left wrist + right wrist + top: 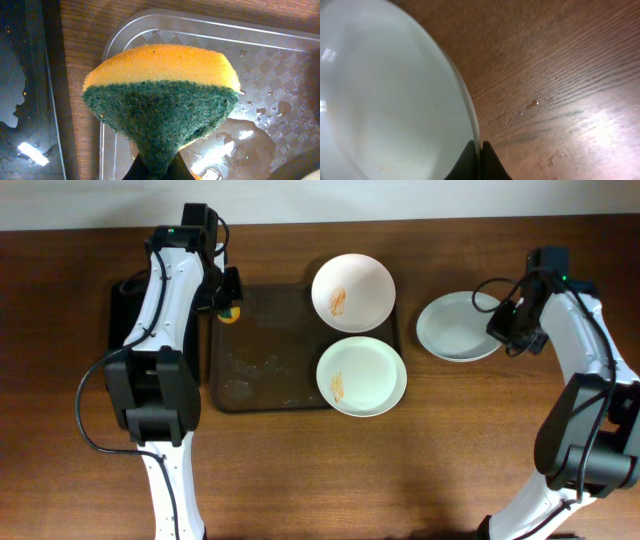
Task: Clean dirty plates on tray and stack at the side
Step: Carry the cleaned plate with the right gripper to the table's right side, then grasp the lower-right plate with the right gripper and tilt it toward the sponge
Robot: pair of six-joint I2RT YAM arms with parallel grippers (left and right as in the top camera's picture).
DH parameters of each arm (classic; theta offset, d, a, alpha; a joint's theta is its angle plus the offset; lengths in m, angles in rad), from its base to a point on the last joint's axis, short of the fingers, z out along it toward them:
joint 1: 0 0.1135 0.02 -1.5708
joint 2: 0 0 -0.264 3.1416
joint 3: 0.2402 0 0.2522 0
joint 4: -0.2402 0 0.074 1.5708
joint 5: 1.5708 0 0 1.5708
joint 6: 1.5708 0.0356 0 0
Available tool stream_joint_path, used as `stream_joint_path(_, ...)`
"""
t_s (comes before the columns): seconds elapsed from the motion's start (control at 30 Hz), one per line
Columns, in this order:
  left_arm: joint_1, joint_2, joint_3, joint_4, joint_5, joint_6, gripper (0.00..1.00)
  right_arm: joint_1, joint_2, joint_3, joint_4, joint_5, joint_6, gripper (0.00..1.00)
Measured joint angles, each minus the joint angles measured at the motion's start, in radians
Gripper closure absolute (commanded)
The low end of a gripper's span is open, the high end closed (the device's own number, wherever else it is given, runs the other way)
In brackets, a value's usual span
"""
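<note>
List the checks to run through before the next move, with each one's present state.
1. Sponge secured in the left gripper: ok, the jaws pinch its green side.
2. Sponge over the tray: ok, it is at the tray's upper left corner.
3. Side plate off the tray and free of smears: ok, none visible.
4. Right gripper released from the side plate: not ok, the jaws are shut on its rim.
5. Upper plate and lower plate clean: not ok, both show orange smears.
6. Side plate resting flat on the table: cannot tell.
</note>
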Motion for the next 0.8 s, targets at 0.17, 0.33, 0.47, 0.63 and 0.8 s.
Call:
stream_joint_path(0.17, 0.000, 0.000, 0.000, 0.003, 0.000, 0.000, 0.99, -0.004, 0.000, -0.149, 0.178, 0.000, 0.038, 0.27)
stream_joint_path(0.33, 0.000, 0.000, 0.000, 0.002, 0.000, 0.000, 0.99, -0.047, 0.003, -0.055, -0.068, -0.032, 0.040, 0.13)
stream_joint_path(0.47, 0.000, 0.000, 0.000, 0.004, 0.000, 0.000, 0.99, 0.037, -0.015, 0.201, -0.325, -0.293, -0.024, 0.16)
stream_joint_path(0.63, -0.017, 0.000, 0.000, 0.002, 0.000, 0.027, 0.99, 0.364, -0.014, 0.063, -0.335, -0.257, -0.033, 0.60)
stream_joint_path(0.8, -0.053, 0.000, 0.000, 0.003, 0.000, 0.049, 0.99, 0.437, -0.014, -0.117, -0.214, -0.197, 0.014, 0.83)
